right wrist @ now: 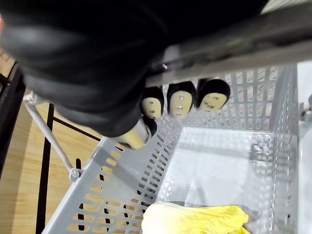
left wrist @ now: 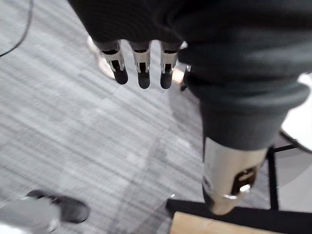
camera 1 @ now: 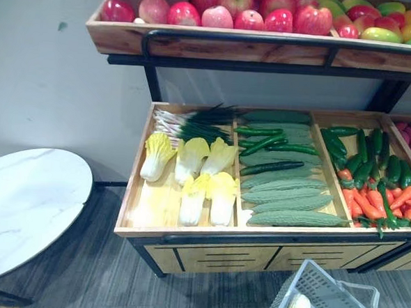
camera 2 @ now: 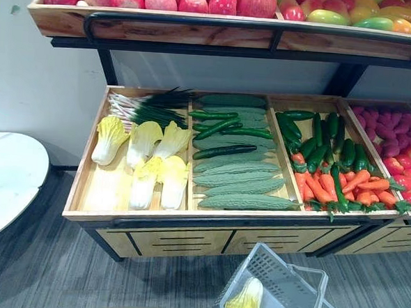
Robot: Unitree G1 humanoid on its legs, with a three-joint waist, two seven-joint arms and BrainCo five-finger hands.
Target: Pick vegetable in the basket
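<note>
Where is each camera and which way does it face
Left eye view: on the head, facing down at the vegetable stand, basket lower right.
Right eye view: beside it, same aim; both share stand and basket.
Left wrist view: left wrist, looking along the open left hand at the floor.
Right wrist view: right wrist, looking into the basket; right hand curled round its handle; the cabbage shows in the eye views too.

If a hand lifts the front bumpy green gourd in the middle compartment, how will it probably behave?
The gourd looks long and rounded, so it may roll if nudged. Its bumpy skin probably offers some grip. It lies straight, so it likely stays stiff when lifted.
</note>
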